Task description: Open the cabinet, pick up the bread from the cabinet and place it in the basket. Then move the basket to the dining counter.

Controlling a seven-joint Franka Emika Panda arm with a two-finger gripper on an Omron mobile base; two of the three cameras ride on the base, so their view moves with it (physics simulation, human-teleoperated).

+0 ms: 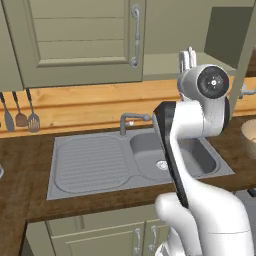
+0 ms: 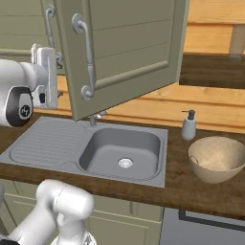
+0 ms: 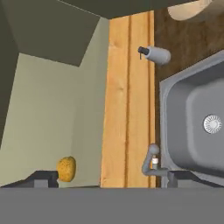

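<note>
One step done for you: cabinet door open, bread inside it unpicked, basket empty on table, end effector spread wide, holding nothing.

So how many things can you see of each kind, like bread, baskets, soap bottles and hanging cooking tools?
Bread: 1
Basket: 1
Soap bottle: 1
Hanging cooking tools: 3, at and
Total: 6
</note>
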